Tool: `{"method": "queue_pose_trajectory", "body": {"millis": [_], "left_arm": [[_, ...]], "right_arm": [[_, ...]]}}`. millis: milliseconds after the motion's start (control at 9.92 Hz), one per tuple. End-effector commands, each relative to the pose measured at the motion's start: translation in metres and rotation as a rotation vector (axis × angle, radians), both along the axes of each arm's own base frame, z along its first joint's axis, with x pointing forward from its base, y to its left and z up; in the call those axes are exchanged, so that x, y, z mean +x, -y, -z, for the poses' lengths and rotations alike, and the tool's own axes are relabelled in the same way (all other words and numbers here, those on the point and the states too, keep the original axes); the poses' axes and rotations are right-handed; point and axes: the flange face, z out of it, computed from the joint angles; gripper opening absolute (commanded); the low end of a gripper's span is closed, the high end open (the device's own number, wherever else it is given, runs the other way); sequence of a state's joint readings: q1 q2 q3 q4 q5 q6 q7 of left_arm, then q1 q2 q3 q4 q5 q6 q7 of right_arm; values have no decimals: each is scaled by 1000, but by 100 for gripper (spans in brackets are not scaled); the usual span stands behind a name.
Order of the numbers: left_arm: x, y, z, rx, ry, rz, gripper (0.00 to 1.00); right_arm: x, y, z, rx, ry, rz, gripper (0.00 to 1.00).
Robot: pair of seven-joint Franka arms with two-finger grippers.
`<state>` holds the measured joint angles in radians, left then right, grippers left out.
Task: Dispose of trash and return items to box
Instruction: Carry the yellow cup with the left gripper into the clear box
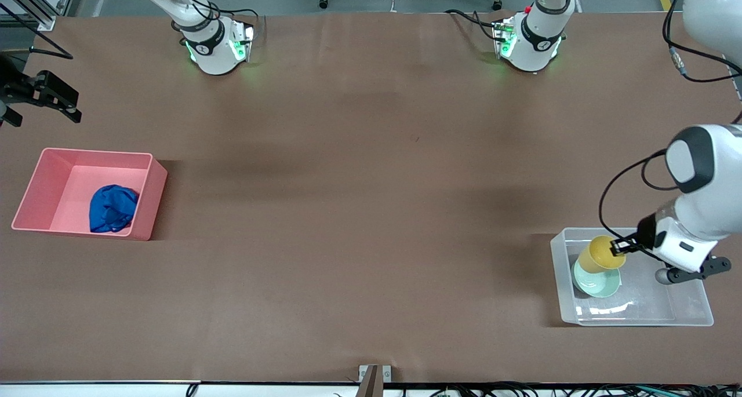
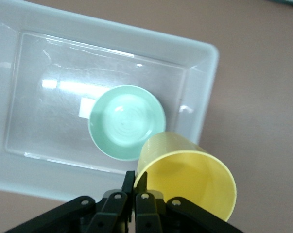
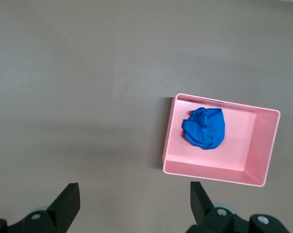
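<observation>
Left gripper (image 1: 620, 247) clamped on small yellow cup's (image 1: 604, 254) rim above pale mint-green bowl (image 1: 598, 282) in see-through plastic tub (image 1: 690, 310). Right gripper (image 3: 134, 203) spread wide, waiting; blue wrinkly wad (image 1: 112, 208) inside pink bin (image 1: 149, 199).

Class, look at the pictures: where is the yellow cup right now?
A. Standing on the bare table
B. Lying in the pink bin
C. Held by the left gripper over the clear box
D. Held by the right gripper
C: the left gripper pinches the rim of the yellow cup above the clear box, where the green bowl sits.
</observation>
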<state>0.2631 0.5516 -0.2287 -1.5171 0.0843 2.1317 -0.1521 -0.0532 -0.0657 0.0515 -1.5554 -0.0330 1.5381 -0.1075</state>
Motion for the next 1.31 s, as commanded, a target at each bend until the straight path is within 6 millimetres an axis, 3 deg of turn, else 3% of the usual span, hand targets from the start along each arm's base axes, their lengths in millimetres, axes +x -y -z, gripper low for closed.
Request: {"method": "queue_pose_trajectory", "body": {"millis": [0, 202, 403, 504, 605, 706, 807, 908, 1210], "left_arm": [[20, -11, 57, 51, -28, 44, 0], [18, -35, 80, 64, -48, 28, 0], [18, -40, 101, 59, -41, 21, 1], [17, -44, 110, 55, -46, 20, 7], [17, -42, 113, 48, -50, 8, 24], [17, -43, 111, 45, -48, -3, 49], [18, -43, 107, 47, -42, 0, 96], [19, -47, 98, 49, -29, 6, 100], [17, -42, 10, 84, 27, 18, 100]], "right_arm": [[6, 4, 4, 23, -20, 11, 100], [2, 8, 9, 14, -59, 14, 100], [3, 20, 27, 18, -83, 29, 100], [3, 20, 30, 18, -90, 29, 100], [3, 21, 29, 18, -87, 31, 100], [2, 23, 27, 18, -84, 34, 100], [2, 22, 26, 18, -82, 33, 100], [2, 22, 26, 17, -82, 33, 100], [2, 25, 25, 17, -81, 36, 100]]}}
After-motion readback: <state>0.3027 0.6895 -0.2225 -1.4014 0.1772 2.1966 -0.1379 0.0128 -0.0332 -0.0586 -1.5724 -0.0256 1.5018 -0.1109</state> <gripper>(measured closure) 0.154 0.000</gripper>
